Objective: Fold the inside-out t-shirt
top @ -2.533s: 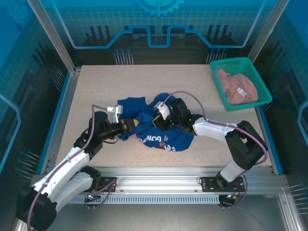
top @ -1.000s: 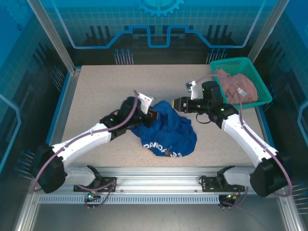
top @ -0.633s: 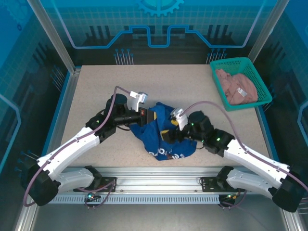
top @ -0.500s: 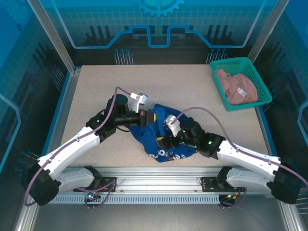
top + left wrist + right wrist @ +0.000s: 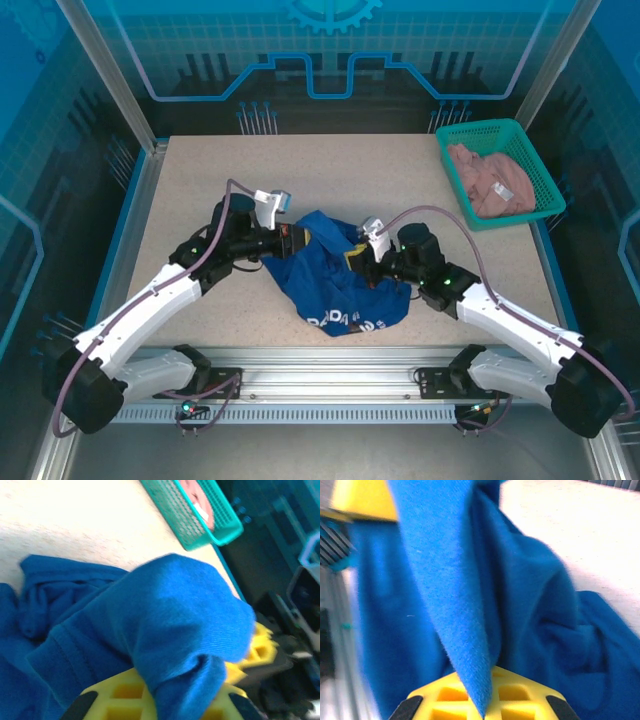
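The royal blue t-shirt [image 5: 335, 275] lies bunched in the middle of the table, with pale printed letters [image 5: 345, 320] showing along its near edge. My left gripper [image 5: 297, 238] is shut on a fold at the shirt's upper left; in the left wrist view the blue cloth [image 5: 185, 625] bulges out over the yellow fingers [image 5: 120, 700]. My right gripper [image 5: 362, 258] is shut on the shirt's upper right part. In the right wrist view a taut blue edge [image 5: 455, 605] runs into the yellow fingers [image 5: 520, 695]. The two grippers are close together, facing each other.
A teal basket [image 5: 498, 172] with a pinkish-beige garment [image 5: 492, 180] stands at the table's back right corner; the basket [image 5: 195, 515] also appears in the left wrist view. Speckled beige tabletop [image 5: 240, 170] surrounds the shirt. Blue enclosure walls border the table.
The right gripper has moved up and right from the shirt's near middle, pulling cloth with it. The left gripper has drawn slightly back to the left. The shirt has spread a little.
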`<state>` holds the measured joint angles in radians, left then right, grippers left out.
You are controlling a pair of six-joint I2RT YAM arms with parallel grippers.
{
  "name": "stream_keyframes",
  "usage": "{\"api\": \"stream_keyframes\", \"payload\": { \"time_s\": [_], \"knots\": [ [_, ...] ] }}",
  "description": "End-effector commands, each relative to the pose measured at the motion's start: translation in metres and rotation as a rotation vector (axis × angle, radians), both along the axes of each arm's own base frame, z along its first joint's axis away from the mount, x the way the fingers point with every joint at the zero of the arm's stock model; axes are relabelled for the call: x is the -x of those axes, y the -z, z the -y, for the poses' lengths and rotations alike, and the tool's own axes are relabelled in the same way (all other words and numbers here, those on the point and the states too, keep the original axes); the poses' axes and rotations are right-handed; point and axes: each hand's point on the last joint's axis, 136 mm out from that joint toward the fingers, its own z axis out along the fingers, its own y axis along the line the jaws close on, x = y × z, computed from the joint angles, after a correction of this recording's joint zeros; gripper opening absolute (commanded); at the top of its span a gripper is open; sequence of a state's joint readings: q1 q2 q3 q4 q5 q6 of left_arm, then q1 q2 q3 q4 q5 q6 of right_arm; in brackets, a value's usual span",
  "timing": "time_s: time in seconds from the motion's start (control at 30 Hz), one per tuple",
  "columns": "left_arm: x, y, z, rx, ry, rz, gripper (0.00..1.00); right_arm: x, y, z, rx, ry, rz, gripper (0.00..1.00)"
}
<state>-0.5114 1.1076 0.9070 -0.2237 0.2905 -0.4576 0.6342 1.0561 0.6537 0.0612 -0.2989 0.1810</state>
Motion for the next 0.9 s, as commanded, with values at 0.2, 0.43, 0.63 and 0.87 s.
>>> {"api": "stream_keyframes", "payload": {
  "time_s": [0.2,0.43,0.63,0.87],
  "knots": [
    [-0.021,0.033,-0.113,-0.582,-0.465,0.097,0.59,0.001,-0.082,-0.024,-0.404,-0.184,-0.231,0.0],
    [0.034,0.004,-0.044,-0.385,-0.195,0.188,0.65,-0.021,-0.081,-0.017,-0.436,-0.08,-0.307,0.0],
    [0.024,0.041,-0.012,-0.412,-0.113,0.105,0.59,-0.02,-0.085,-0.016,-0.444,-0.087,-0.307,0.0],
    [-0.028,0.067,0.006,-0.462,-0.15,0.11,0.61,-0.015,-0.092,-0.011,-0.454,-0.089,-0.292,0.0]
  ]
}}
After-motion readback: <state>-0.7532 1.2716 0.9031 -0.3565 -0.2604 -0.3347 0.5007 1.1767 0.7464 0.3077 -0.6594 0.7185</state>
